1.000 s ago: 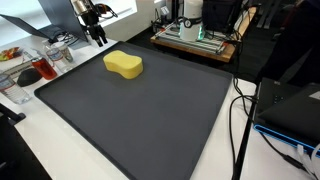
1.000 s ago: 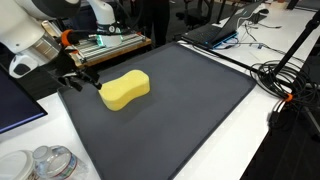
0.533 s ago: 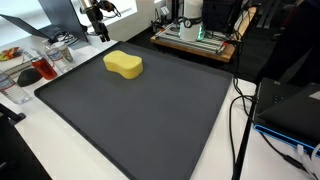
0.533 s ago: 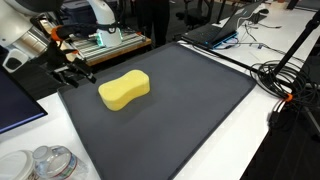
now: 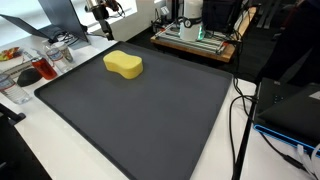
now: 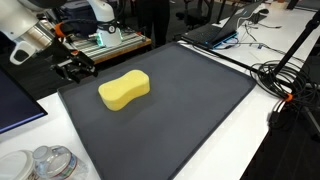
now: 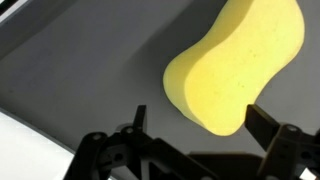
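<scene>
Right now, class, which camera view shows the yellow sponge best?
An exterior view, where the sponge lies whole and large on the dark mat. In an exterior view it also lies whole but looks smaller. The wrist view is closest but cuts off its end.

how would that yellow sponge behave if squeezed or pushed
The yellow peanut-shaped foam sponge looks porous, so it would probably squash under the open gripper and weigh little. Lying flat on the dark grey mat, it seems unlikely to roll.
</scene>
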Controlling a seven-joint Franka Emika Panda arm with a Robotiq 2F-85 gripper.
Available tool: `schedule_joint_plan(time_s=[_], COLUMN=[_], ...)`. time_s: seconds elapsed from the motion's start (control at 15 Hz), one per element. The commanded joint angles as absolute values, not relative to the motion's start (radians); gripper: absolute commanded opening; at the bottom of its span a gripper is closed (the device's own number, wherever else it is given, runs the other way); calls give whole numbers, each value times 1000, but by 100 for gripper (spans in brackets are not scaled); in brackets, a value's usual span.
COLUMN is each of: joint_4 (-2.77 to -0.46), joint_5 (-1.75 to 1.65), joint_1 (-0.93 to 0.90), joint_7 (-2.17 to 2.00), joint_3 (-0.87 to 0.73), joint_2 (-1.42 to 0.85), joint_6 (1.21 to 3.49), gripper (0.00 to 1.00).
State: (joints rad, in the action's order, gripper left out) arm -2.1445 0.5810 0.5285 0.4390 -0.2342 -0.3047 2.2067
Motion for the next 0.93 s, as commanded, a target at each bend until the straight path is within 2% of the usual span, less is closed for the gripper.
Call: schedule_joint_plan(time_s=[0.0,0.87], joint_4=[-2290,-2456], joint_5=[540,302], joint_1=[465,287], joint_7=[393,-2], joint_3=[-253,-232], joint_2=[-176,99], joint_6=[2278,2241], gripper=[100,100])
